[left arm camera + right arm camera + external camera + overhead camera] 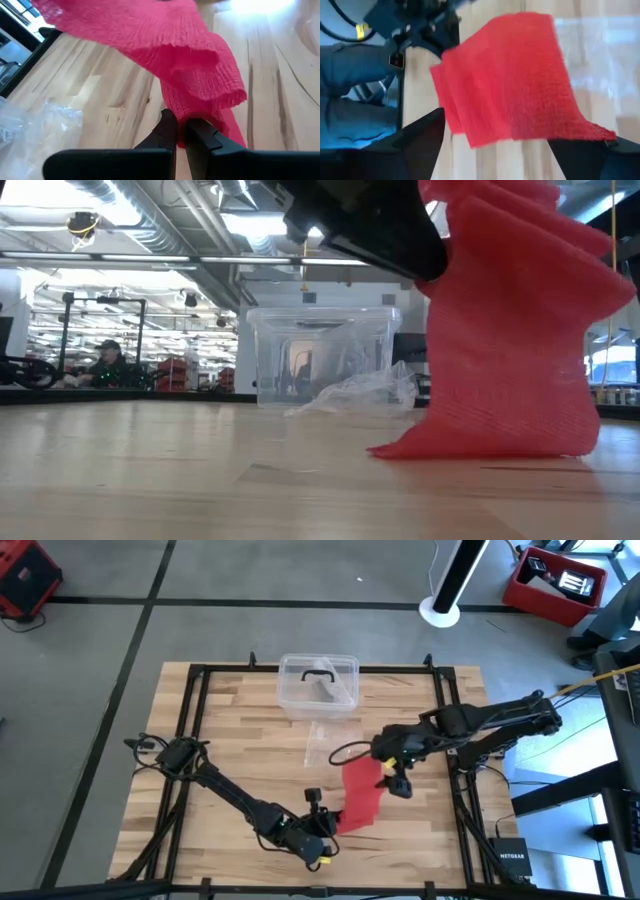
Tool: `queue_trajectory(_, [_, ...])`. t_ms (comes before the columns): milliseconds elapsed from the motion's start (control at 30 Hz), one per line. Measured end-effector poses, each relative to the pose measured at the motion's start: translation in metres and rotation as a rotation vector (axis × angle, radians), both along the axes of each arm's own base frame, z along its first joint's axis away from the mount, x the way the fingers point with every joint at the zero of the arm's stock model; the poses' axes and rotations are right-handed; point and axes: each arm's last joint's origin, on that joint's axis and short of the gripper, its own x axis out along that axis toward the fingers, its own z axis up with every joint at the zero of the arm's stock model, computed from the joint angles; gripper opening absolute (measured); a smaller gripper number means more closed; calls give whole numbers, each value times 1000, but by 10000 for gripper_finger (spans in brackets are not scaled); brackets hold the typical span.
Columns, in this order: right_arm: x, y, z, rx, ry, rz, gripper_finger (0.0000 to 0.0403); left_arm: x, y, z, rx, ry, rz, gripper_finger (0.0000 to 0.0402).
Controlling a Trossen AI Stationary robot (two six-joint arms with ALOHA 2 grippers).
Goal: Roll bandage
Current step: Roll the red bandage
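On table: 1 red bandage | 1 box | 2 grippers

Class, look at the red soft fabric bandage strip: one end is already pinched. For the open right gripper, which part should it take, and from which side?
Probably the free far end of the red soft fabric bandage strip, taken from above. The left gripper is shut on the near end, and the strip lies draped toward the open right gripper, whose spread fingers could straddle the band's narrow width.
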Motion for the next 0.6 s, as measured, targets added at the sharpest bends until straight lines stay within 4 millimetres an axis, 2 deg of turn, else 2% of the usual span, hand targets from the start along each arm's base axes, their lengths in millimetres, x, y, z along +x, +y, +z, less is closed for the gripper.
queue_trajectory(100, [-9, -4, 8, -82, -58, -64, 333, 1, 3, 0, -2, -2, 8, 13])
queue_trajectory(200, [-7, -9, 13, -191, -136, -159, 333, 3, 5, 1, -4, -11, 17, 13])
queue_trajectory(267, [-7, -9, 12, -193, -130, -158, 333, 3, 5, 1, -2, -10, 20, 13])
queue_trajectory(467, [3, 3, -4, 55, 38, 13, 333, 2, 4, 0, -15, -8, 18, 13])
queue_trajectory(600, [0, 1, -19, 0, 213, -38, 333, 2, 4, 0, -12, -6, 17, 13])
